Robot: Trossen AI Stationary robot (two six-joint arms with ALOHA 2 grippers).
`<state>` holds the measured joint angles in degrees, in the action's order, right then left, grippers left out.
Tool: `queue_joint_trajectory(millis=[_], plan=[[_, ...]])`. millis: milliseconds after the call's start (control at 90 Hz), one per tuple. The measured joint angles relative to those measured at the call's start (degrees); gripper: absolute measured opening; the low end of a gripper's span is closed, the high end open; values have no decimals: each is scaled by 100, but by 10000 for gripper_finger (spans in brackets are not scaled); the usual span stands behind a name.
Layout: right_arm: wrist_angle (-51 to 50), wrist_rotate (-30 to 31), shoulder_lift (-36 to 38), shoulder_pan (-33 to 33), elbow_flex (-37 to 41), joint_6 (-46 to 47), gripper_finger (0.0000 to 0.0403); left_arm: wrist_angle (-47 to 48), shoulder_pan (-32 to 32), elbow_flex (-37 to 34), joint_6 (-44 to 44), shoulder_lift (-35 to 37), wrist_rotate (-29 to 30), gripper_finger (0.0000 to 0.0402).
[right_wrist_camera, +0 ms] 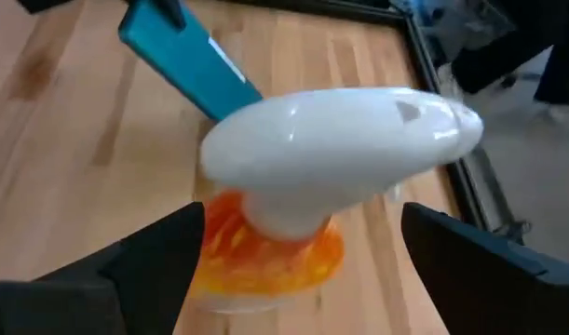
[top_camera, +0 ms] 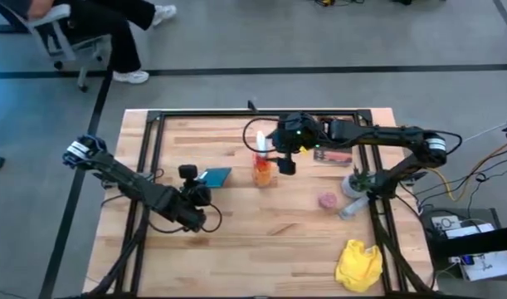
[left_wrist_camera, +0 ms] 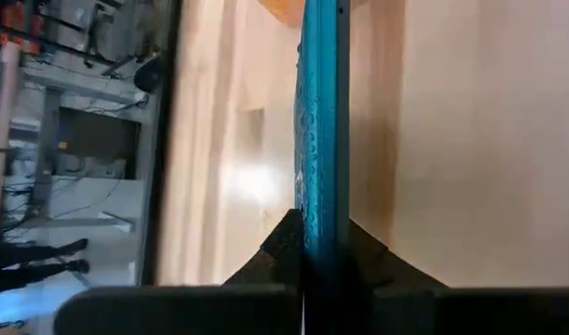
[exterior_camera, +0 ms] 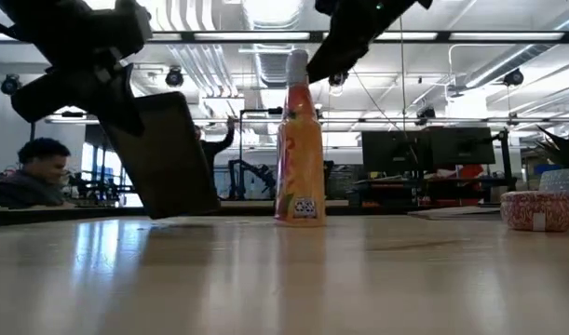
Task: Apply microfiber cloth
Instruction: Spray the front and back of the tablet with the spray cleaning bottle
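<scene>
Microfiber cloth (top_camera: 358, 265) appears only from above.

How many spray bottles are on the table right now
1. The orange spray bottle stands upright near the middle of the table, toward its far edge, with the right gripper open around its white trigger head. None other shows in any view.

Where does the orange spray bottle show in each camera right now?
High: spray bottle at table centre, under the right gripper.
Low: centre, standing upright.
Left wrist: partly in view at the top edge, behind the teal tablet.
Right wrist: white trigger head between the open fingers.
Shared landmark: teal tablet beside it.
</scene>
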<state>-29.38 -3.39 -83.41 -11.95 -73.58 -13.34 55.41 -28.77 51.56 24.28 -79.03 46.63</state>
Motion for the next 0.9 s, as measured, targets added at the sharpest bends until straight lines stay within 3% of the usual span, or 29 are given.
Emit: queue_joint_trajectory(millis=[233,400,522,700,900], plan=[[-748,18,343,358,-2,660,344,-193,-4,8,82,-21,-206,9],[-459,69,327,1080,263,1178,344,-186,-4,19,131,-17,-398,9],[-121,553,176,1602,628,1628,344,-163,-4,19,151,-5,-470,9],[1696,1377,-135,2115,1531,2372,343,-162,-4,31,250,1,-518,9],[4467,1691,-1053,2218,2309,2823,343,-185,0,30,379,1,-492,9]])
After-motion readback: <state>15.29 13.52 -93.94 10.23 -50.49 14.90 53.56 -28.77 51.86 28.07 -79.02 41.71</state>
